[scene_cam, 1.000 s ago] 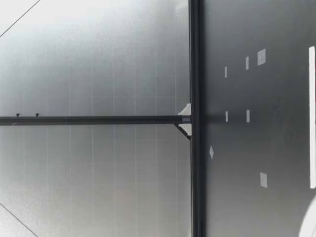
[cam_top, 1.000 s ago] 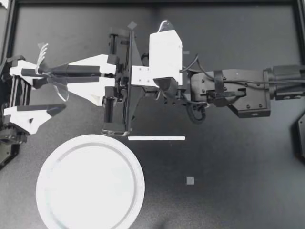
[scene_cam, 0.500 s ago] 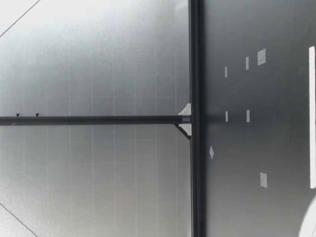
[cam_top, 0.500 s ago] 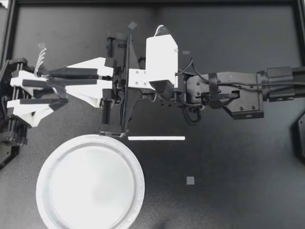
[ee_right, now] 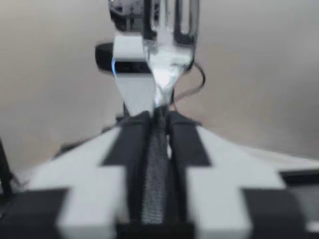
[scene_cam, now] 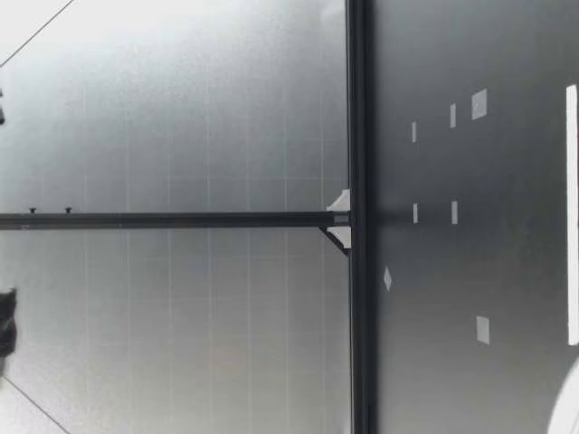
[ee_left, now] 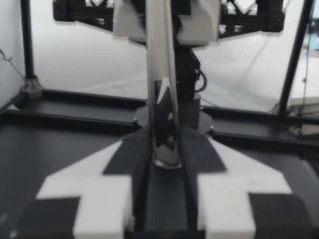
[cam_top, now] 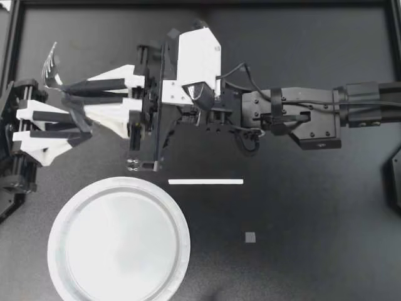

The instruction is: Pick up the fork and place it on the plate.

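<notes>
**Right arm.** It enters from the right and reaches across to the far left of the table (cam_top: 301, 219). The right gripper (cam_top: 66, 93) points left and is opening to let go of the fork (cam_top: 51, 68). In the right wrist view both fingers (ee_right: 137, 149) are loosening around the neck of the fork (ee_right: 167, 55). The tines stand just ahead of the right gripper (ee_right: 159, 117).

**Left arm.** The left gripper (cam_top: 78, 124) sits at the left edge of the table and points right. It meets the right gripper tip to tip. In the left wrist view the shiny handle of the fork (ee_left: 162, 99) runs from the right gripper into the left gripper (ee_left: 164, 149). The rounded handle end lies inside the left gripper. The left gripper is closed on the handle.

**Fork.** It is held at the far left, with the tines toward the far side and the handle toward the near side. It is beyond the far rim of the plate (cam_top: 119, 244) and does not touch it.

**Plate.** It is white and round, and lies flat at the near left. Part of its rim shows in the low view (scene_cam: 572, 398).

**Other items.** A white strip (cam_top: 205, 182) lies flat just right of the plate's far rim. A grey square (cam_top: 250, 237) lies on the table to the right of the plate.
</notes>
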Robot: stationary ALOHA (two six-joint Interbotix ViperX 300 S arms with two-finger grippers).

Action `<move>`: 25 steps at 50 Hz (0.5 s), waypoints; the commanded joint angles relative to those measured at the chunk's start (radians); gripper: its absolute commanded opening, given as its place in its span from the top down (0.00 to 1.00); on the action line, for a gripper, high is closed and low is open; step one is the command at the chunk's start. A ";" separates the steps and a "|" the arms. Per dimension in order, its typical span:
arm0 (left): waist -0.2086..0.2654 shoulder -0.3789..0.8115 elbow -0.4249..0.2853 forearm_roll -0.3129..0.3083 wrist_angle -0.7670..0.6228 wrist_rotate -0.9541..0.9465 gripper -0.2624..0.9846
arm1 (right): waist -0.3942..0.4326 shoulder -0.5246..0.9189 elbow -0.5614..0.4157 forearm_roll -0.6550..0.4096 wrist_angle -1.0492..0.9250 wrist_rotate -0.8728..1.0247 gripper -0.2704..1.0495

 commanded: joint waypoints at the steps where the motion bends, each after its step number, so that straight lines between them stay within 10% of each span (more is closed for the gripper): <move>1: -0.003 -0.018 -0.017 0.005 0.005 -0.009 0.77 | -0.012 -0.006 -0.011 -0.002 0.000 0.005 0.35; 5: -0.003 -0.032 -0.015 0.005 0.018 -0.018 0.77 | -0.011 -0.003 -0.009 -0.002 -0.002 -0.002 0.21; 15: -0.003 -0.067 -0.021 -0.002 0.130 -0.046 0.77 | -0.018 -0.046 0.026 -0.005 -0.014 -0.031 0.23; 25: -0.003 -0.158 -0.100 -0.008 0.561 -0.106 0.77 | -0.020 -0.155 0.167 0.006 -0.008 -0.054 0.23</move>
